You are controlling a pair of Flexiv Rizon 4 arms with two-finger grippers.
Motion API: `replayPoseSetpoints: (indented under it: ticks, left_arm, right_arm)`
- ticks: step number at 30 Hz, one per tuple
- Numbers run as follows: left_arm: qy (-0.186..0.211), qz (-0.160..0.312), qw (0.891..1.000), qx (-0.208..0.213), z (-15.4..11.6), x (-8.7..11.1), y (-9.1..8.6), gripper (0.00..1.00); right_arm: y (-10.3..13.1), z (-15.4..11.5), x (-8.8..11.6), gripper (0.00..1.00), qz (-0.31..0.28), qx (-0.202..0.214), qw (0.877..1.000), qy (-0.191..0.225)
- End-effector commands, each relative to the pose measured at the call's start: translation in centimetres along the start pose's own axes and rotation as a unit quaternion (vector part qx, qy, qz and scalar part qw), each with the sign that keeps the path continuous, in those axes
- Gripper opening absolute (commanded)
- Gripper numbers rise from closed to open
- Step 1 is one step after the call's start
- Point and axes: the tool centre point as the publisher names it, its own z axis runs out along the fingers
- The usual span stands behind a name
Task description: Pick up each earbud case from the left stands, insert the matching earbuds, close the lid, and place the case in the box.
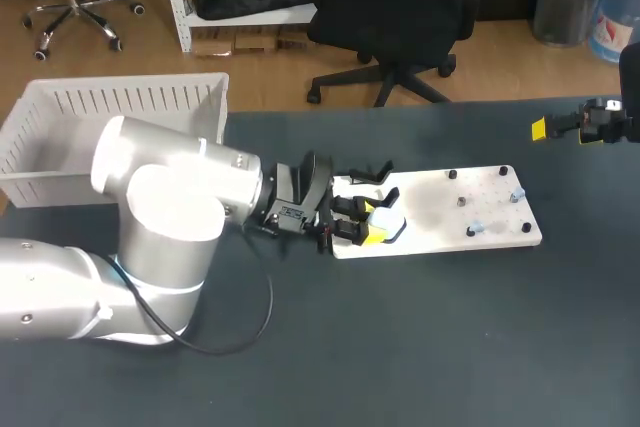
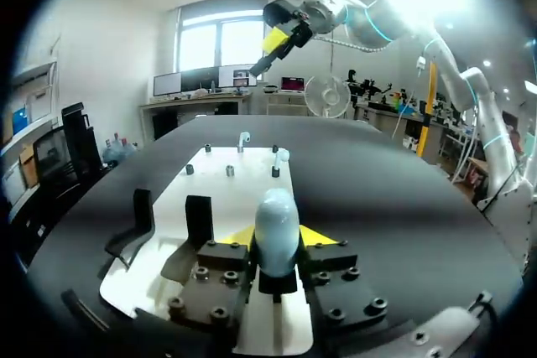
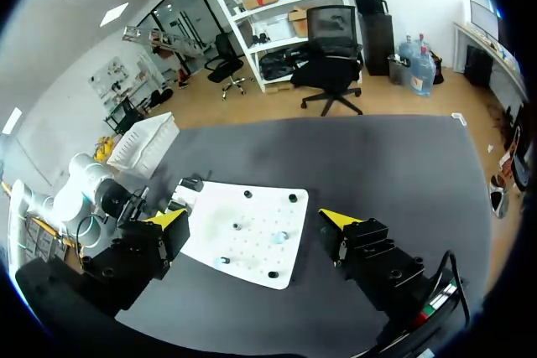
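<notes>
A pale, rounded earbud case [image 2: 277,211] stands upright at the left end of the white board [image 1: 450,209]. My left gripper [image 2: 277,237] has a yellow tip against each side of it, so it is shut on the case [image 1: 392,221]. Two black stands [image 1: 365,177] sit just behind the case on the board. Small earbuds [image 1: 517,193] lie near the board's right end, among black pegs. My right gripper [image 3: 253,218] hangs open and empty, high over the table's far right [image 1: 590,125], well away from the board.
A white slatted box [image 1: 110,127] sits at the table's back left, behind my left arm [image 1: 170,217]. Dark tabletop surrounds the board [image 3: 252,232] on all sides.
</notes>
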Motion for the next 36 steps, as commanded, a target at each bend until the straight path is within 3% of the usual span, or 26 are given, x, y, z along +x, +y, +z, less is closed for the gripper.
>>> replayPoseSetpoints:
  ticks: [1, 9, 23, 36]
  left_arm:
    - [-0.005, 0.003, 1.000, -0.005, -0.1, 0.4, -0.2, 0.00]
    - [-0.042, 0.004, 0.999, -0.002, -2.1, -1.7, -0.3, 0.00]
    - [-0.177, 0.000, 0.984, 0.018, -7.0, -10.4, -2.7, 0.00]
    - [-0.177, 0.000, 0.984, 0.018, -7.0, -10.4, -2.7, 0.00]
  right_arm:
    - [-0.1, 0.0, 0.0, 1.00, 0.000, -0.001, 1.000, 0.001]
    - [-0.1, 0.0, 0.0, 1.00, 0.000, -0.001, 1.000, 0.001]
    - [-0.1, 0.0, 0.0, 1.00, 0.000, -0.001, 1.000, 0.001]
    - [-0.1, 0.0, 0.0, 1.00, 0.000, -0.001, 1.000, 0.001]
